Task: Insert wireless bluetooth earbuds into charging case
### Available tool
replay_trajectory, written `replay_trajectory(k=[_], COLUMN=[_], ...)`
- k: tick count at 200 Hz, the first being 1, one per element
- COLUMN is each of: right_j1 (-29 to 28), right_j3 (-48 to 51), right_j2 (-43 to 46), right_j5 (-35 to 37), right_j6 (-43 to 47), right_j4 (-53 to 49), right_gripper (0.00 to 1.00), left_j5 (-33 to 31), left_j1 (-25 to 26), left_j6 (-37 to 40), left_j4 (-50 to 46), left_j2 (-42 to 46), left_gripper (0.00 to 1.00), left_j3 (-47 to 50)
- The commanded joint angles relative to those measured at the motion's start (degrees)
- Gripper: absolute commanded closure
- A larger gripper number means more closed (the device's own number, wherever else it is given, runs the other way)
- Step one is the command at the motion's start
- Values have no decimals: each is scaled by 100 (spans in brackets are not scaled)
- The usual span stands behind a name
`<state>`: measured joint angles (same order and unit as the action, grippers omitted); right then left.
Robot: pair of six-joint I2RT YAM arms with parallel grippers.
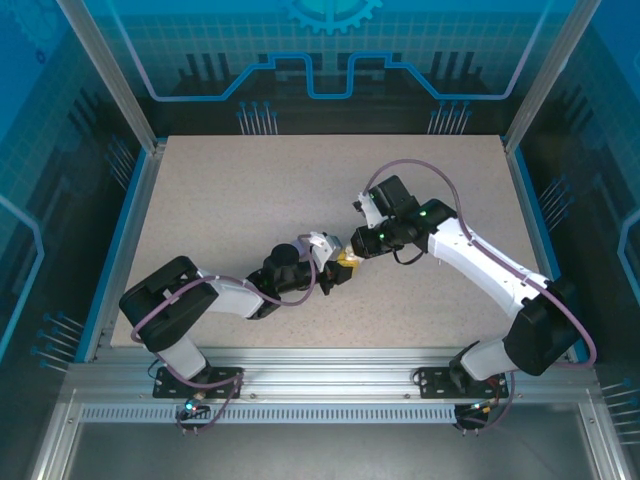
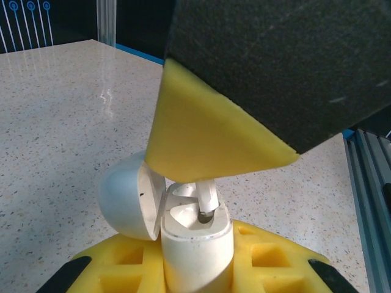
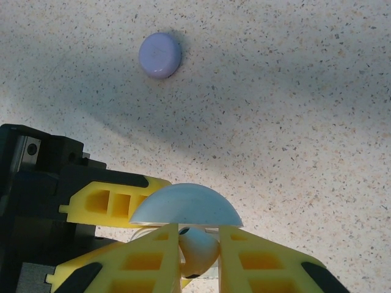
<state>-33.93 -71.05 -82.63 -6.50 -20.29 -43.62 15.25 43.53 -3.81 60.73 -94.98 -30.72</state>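
White earbud (image 3: 197, 249) pinched in my right hand (image 3: 197, 242) seems tilted over the case (image 2: 197, 241) my left hand (image 2: 195, 271) clamps, so pressing could jam its stem.

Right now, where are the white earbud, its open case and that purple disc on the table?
white earbud (image 3: 198, 249): right wrist view, its rounded body.
open case (image 2: 197, 256): left wrist view, front of its base.
purple disc (image 3: 160, 55): right wrist view, centre of its top.

table (image 1: 250, 190): speckled beige | walls (image 1: 330, 50): blue printed panels, perhaps translucent | frame (image 1: 320, 385): aluminium rails
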Motion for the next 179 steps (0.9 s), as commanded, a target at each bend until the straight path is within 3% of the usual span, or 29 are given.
replay_trajectory(k=[1,179], right_j1=[-171,-316], right_j3=[73,286], right_j2=[107,333], right_j5=[-221,-591], right_j6=[213,1087], right_j4=[20,186], right_gripper=[81,81], left_j5=[115,137], left_j1=[59,59], left_j6=[-32,47], left_j4=[359,314], left_j2=[107,312], left_gripper=[88,88], left_j3=[-163,-92])
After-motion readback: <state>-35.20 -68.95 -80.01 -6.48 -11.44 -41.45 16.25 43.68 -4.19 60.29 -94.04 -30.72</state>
